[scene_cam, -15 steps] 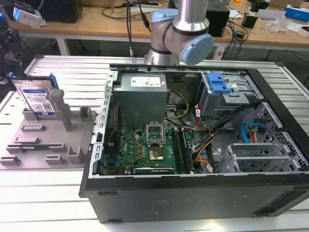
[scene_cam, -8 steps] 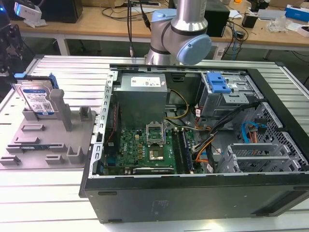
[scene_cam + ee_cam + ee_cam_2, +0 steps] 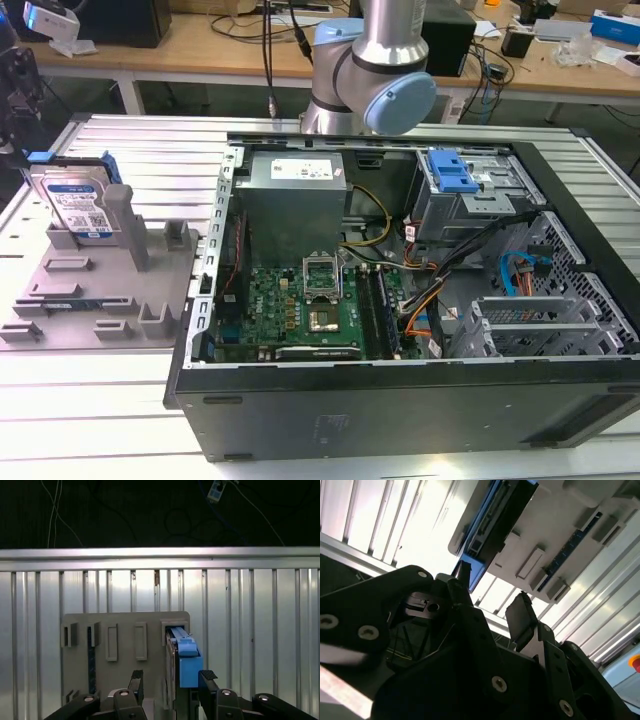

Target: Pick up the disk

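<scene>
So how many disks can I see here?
1. The disk stands on edge in the grey holder at the exterior view's left. More may be hidden inside the open computer case.

Place: a robotics and electronics lab, set up for computer assembly.
Landmark: an open black metal desktop computer case (image 3: 400, 405), lying on its side.
Inside the case: a green motherboard (image 3: 290, 300), a grey metal power supply box (image 3: 295, 195) and coloured cables.
Under the case: a ribbed aluminium table top (image 3: 90, 400).
Beside the case, on the exterior view's left: a flat grey plastic holder with upright posts (image 3: 100, 300), with a silver rectangular hard disk with a white-and-blue label (image 3: 75, 205) standing in it.
Behind the case: a silver-and-blue jointed robot arm (image 3: 380, 60) and a long wooden workbench (image 3: 180, 58) cluttered with cables and boxes.
</scene>
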`<state>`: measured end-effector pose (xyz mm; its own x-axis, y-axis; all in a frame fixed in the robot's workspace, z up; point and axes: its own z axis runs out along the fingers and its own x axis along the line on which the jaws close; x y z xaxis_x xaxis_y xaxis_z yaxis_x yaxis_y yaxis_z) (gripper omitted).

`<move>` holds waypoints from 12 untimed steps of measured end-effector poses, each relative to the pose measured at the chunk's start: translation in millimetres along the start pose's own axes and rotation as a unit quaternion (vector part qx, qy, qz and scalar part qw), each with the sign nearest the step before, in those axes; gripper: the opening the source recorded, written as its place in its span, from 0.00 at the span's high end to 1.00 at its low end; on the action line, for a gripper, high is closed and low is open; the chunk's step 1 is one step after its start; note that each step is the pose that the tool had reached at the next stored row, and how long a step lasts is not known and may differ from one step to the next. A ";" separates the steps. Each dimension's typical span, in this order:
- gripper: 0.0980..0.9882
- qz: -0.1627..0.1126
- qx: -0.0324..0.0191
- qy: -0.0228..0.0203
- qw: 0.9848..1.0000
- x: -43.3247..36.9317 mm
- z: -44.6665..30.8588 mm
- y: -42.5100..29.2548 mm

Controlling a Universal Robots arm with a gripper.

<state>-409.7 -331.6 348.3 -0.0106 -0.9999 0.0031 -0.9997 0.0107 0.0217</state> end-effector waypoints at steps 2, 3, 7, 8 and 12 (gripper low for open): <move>0.48 0.000 0.000 0.000 1.000 0.0 0.0 0.0; 0.48 0.000 0.000 0.000 1.000 0.0 0.0 0.0; 0.48 0.000 0.000 0.000 1.000 0.0 0.2 0.1; 0.48 0.000 0.000 0.000 1.000 -0.5 0.6 0.2; 0.48 -0.001 0.000 0.000 1.000 -5.1 4.9 0.0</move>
<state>-409.8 -326.6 343.4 -0.0083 -1.0000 0.0032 -0.9997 0.0084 0.0218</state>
